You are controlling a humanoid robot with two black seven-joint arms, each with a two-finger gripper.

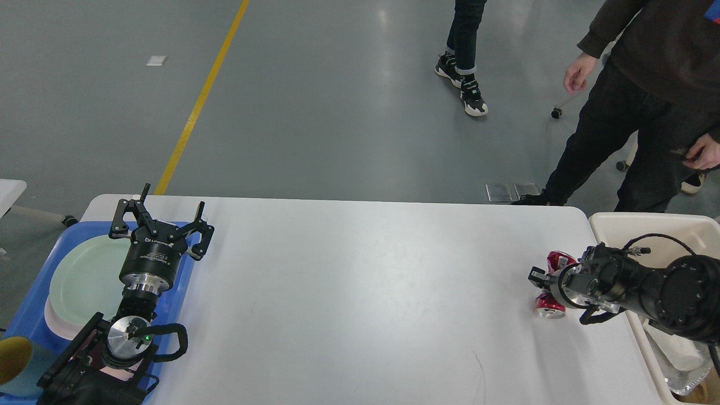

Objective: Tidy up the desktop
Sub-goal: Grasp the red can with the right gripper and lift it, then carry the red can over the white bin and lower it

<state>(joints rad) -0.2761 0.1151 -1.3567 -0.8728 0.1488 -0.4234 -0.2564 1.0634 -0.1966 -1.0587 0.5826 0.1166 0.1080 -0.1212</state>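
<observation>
Fingers (537,278) clasp a red can (554,281) on white matte desktop (360,304).

white desktop (349,292), rounded corners, level

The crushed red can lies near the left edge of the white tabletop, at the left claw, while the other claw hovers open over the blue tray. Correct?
Not quite. In the head view the crushed red metal can lies near the right edge of the white rectangular tabletop, at the right claw. The left claw is the one hovering open over the blue plastic tray.
</observation>
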